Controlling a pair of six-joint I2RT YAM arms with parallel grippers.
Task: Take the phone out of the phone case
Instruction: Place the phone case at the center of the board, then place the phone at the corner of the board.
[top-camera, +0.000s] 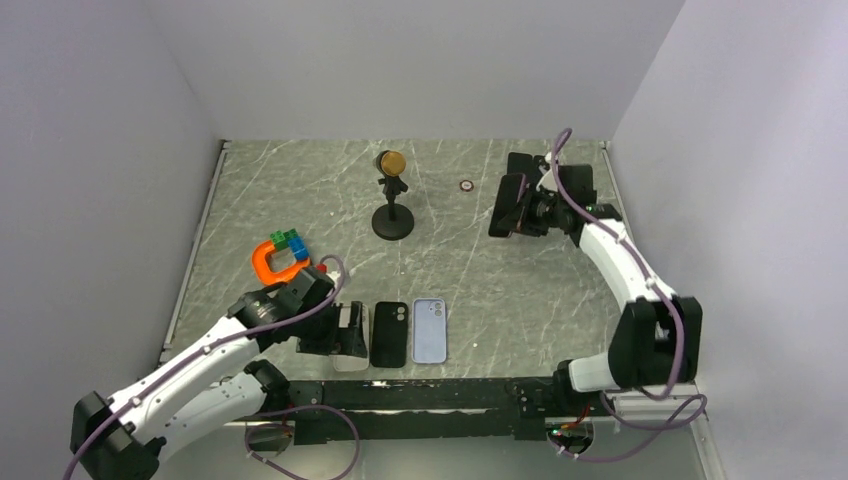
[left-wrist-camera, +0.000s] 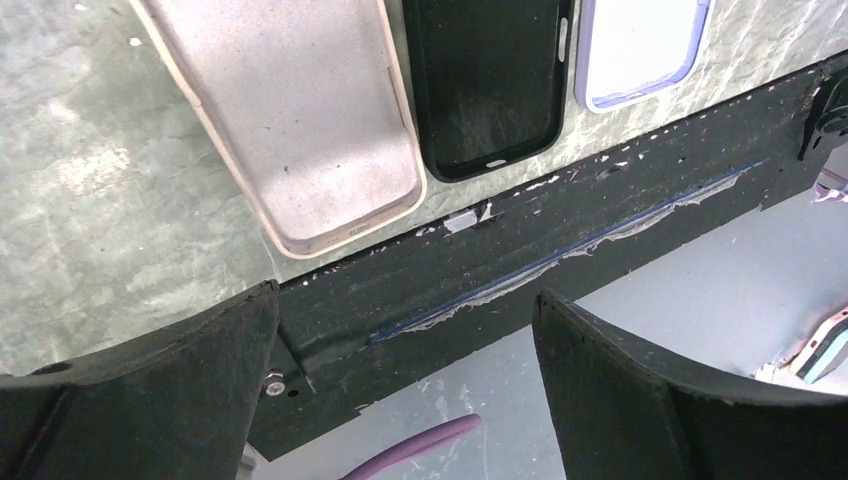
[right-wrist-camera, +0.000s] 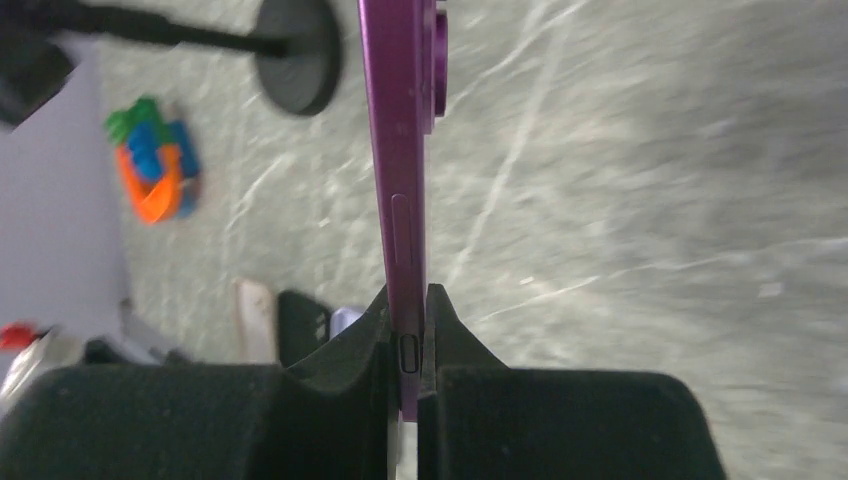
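Holding the phone (right-wrist-camera: 405, 150) edge-on, your right gripper (right-wrist-camera: 405, 340) clamps its near end; its long axis runs toward 12 o'clock. Your left gripper (left-wrist-camera: 405, 300) stands apart, beige case (left-wrist-camera: 300, 120) at 11 o'clock.

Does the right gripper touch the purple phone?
Touching. In the right wrist view the right gripper clamps the purple phone, with no gap on either side.

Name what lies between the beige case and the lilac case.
The black case lies between the beige case and the lilac case, the three side by side; both the top external and left wrist views show it.
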